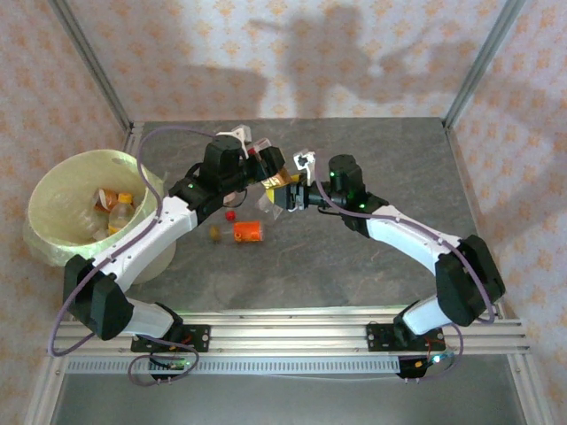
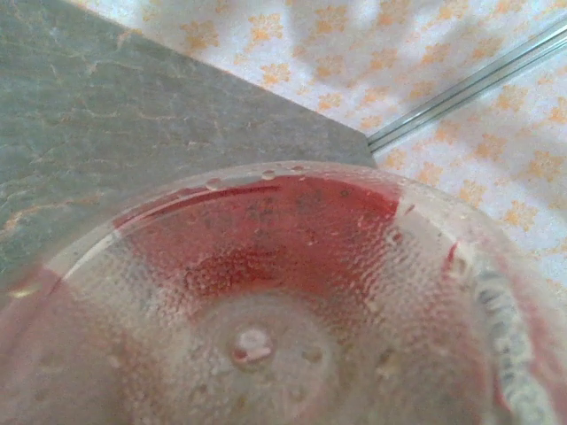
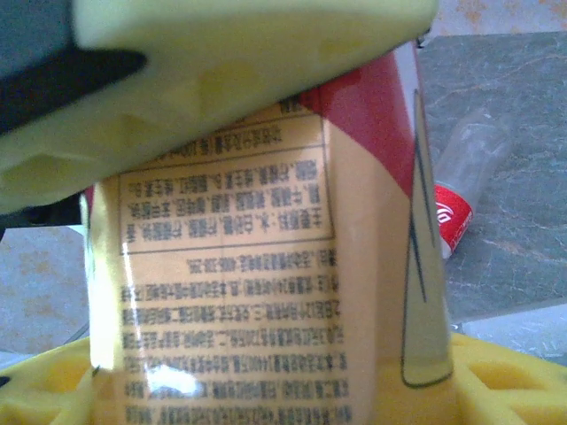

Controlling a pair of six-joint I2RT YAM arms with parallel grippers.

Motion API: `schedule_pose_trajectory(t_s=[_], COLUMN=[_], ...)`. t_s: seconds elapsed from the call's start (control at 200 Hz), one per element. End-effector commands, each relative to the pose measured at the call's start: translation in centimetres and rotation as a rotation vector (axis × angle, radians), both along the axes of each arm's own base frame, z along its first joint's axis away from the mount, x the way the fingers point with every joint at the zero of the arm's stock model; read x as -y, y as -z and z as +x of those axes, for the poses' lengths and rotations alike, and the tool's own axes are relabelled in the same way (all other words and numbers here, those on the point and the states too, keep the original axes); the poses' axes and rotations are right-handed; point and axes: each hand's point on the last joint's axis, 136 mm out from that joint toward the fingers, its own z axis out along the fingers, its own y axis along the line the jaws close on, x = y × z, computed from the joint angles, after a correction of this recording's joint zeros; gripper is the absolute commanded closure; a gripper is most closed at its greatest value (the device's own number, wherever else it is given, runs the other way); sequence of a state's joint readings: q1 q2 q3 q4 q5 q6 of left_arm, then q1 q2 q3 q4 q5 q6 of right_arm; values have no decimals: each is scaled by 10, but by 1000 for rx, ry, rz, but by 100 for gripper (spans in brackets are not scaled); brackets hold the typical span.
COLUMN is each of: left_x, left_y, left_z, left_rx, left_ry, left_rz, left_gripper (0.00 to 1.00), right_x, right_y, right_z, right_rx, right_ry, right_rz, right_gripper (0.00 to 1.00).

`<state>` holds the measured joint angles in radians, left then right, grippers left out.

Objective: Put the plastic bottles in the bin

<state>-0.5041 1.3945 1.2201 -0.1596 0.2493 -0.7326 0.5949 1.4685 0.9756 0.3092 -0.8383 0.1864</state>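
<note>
Clearly end-on: red-labelled bottle (image 2: 292, 266), base foremost.

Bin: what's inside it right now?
Several plastic bottles, some orange-capped, lie in the bin on its pale liner. Whatever is under them is covered, and the left arm hides part of the rim.

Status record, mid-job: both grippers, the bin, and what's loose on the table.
left gripper: right at a clear red-labelled bottle; grip unclear
right gripper: open around a yellow-labelled bottle
bin: far left, several bottles inside
table: orange bottle lying on its side between the arms
</note>
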Motion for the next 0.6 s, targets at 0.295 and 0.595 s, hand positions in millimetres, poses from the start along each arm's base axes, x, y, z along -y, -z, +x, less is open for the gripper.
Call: schedule_pose_trajectory(t_s=[0.295,0.595], left_x=[-39,-100], left_y=[-15,-23], left_z=[-8,-22], left_rx=[60,3], left_ry=[-136,-342], left_rz=[121,389], left_gripper=[42,42], right_x=[20,79], right_y=[-15,13], right_z=[22,55], right_rx=[100,58], right_ry=[178,555], right_rz=[-63,-252], right_gripper=[6,1])
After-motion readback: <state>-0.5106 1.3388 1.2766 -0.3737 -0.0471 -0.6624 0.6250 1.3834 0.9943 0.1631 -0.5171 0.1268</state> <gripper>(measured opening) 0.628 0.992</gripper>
